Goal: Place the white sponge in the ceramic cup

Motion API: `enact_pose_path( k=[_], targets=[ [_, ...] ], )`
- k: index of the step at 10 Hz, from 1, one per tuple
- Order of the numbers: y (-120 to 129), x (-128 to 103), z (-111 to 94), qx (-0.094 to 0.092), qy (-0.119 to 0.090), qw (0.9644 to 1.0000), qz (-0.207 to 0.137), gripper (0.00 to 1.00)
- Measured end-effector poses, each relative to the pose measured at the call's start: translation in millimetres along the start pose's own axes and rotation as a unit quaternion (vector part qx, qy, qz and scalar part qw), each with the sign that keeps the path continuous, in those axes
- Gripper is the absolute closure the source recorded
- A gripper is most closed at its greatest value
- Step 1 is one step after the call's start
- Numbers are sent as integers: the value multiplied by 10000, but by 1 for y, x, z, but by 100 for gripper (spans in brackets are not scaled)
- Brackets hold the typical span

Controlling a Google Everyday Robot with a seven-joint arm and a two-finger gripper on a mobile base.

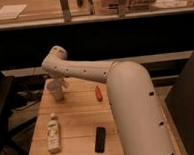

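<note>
The gripper (62, 84) hangs just right of the cup (55, 91) at its rim. I cannot tell its grip, and the sponge is hidden. Centre over the mouth, release low, then lift straight up.

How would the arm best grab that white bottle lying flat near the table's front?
Probably from straight above, closing across the white bottle at its middle: it lies flat, long axis running front to back, so its narrow width faces left and right. The gripper is by the ceramic cup, farther back.
</note>
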Motion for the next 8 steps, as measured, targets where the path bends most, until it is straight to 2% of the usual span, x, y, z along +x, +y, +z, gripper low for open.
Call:
enact_pose_path(
  k=[4, 6, 8],
  targets=[
    [-2, 0, 0, 40, 22, 10000, -62, 80],
    [-3, 1, 0, 57, 30, 9999, -91, 86],
    [-4, 1, -1, 82, 42, 9999, -130, 86]
  ],
)
